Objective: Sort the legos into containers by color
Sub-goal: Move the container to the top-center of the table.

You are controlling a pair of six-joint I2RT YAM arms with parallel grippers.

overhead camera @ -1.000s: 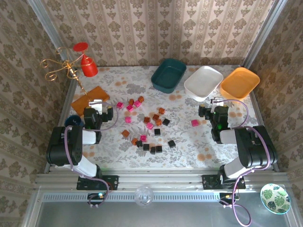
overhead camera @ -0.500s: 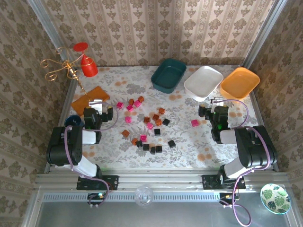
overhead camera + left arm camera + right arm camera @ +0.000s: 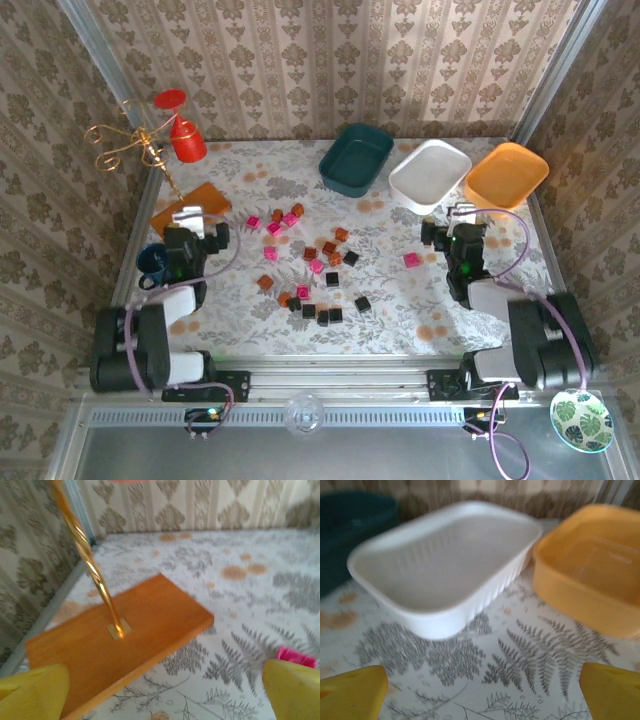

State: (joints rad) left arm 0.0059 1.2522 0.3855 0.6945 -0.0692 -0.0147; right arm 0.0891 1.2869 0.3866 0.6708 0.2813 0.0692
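The left arm (image 3: 140,330) is folded low along the left side of the table (image 3: 400,310). Its gripper (image 3: 200,225) points toward the back wall, just short of an orange slab (image 3: 150,625) from which a gold rod (image 3: 90,570) rises. Its yellow fingertips (image 3: 30,692) are spread wide with nothing between them.

The legos (image 3: 310,265) lie scattered over the middle of the table, to the right of that gripper. The nearest pink ones (image 3: 253,221) are close by but not touching it.

The right arm (image 3: 520,320) is folded in the same way on the right side. Its gripper (image 3: 458,222) faces the white tray (image 3: 445,565) and the orange tray (image 3: 590,565), which stand side by side just ahead of it. The teal tray (image 3: 355,158) is further left along the back. The right gripper's fingertips (image 3: 350,690) are also spread apart and empty. One pink lego (image 3: 411,260) lies alone on the table near the left of this gripper.
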